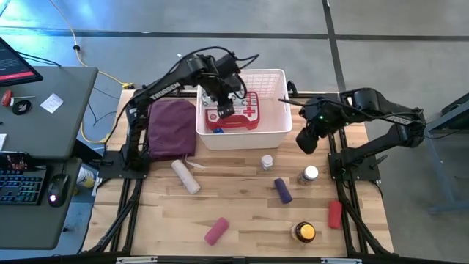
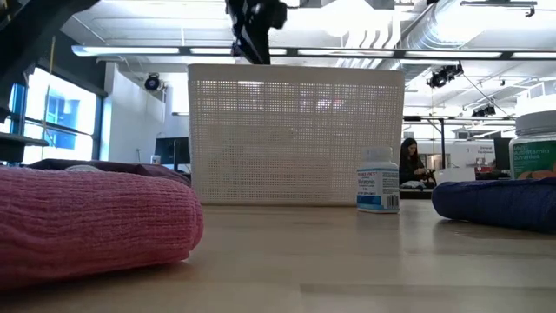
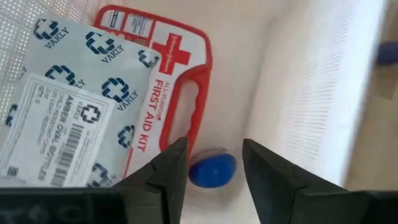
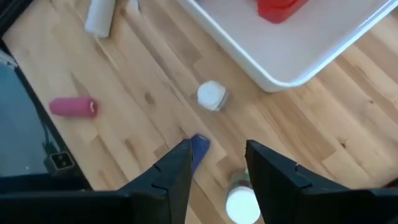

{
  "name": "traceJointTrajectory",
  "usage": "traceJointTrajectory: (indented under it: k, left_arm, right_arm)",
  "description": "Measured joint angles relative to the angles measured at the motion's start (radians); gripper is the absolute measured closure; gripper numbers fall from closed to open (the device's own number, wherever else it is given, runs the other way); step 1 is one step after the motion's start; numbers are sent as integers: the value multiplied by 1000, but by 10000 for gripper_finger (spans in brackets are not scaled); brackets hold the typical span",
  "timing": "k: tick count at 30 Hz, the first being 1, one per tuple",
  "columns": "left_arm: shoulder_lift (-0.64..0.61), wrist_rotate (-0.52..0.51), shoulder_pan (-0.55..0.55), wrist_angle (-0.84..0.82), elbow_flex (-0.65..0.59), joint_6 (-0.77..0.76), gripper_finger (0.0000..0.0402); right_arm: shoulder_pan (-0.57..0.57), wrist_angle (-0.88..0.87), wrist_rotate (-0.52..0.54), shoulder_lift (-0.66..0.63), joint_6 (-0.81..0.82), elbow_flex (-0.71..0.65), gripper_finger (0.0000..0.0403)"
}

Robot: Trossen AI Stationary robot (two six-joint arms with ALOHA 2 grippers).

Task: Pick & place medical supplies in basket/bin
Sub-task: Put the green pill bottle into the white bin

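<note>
Floor (image 1: 220,18): grey concrete with dark seam lines. Desk (image 1: 44,147): dark, beside the wooden counter (image 1: 242,220), carrying a keyboard (image 1: 18,187) and mouse (image 1: 55,189). Yellow cable (image 1: 88,44) runs across the floor. Ceiling (image 2: 365,22): white ducts and strip lights. Window (image 2: 52,117): bright. A person (image 2: 413,165) sits far behind.

One white basket (image 1: 275,125), one first-aid kit (image 1: 245,111), four rolls (image 1: 283,191), two white-capped bottles (image 1: 267,161), one amber jar (image 1: 304,232).

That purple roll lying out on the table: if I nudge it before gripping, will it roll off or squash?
The purple roll lies on its side on bare wood, so a sideways nudge would probably roll it. It looks like soft wrap, so likely light and slightly squashy. The small white-capped bottle nearby might tip if bumped.
</note>
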Motion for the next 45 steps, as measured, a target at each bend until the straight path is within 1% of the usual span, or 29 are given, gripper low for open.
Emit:
traceJointTrajectory:
  k: [3,7,9,13,18,22,29,33,36,39,45]
  left_arm:
    - [-28,3,-16,9,0,-39,224]
    - [-59,3,-55,16,0,-103,229]
    - [-77,3,-82,27,0,-134,229]
    - [-104,5,-150,66,0,-196,229]
    - [-129,11,-230,96,0,-297,231]
    - [-138,-19,-313,127,0,-406,231]
    - [-138,-122,-491,133,-1,-581,231]
    - [-138,-175,-575,210,-1,-671,231]
    - [-144,-196,-609,306,-1,-693,231]
    - [-154,-220,-618,381,0,-693,231]
    - [-150,-229,-613,417,-1,-693,231]
  right_arm:
    - [15,-3,-2,0,-11,0,247]
    - [29,-3,2,3,-93,0,222]
    - [33,-2,23,4,-125,0,214]
    - [33,2,61,4,-55,0,209]
    - [88,6,56,4,-51,0,213]
    - [148,8,83,4,-36,0,222]
    - [234,7,79,4,-4,0,242]
    - [275,3,102,4,13,0,252]
    - [300,-20,104,4,27,0,257]
    - [320,-35,106,4,27,0,260]
    - [336,-34,128,4,52,0,261]
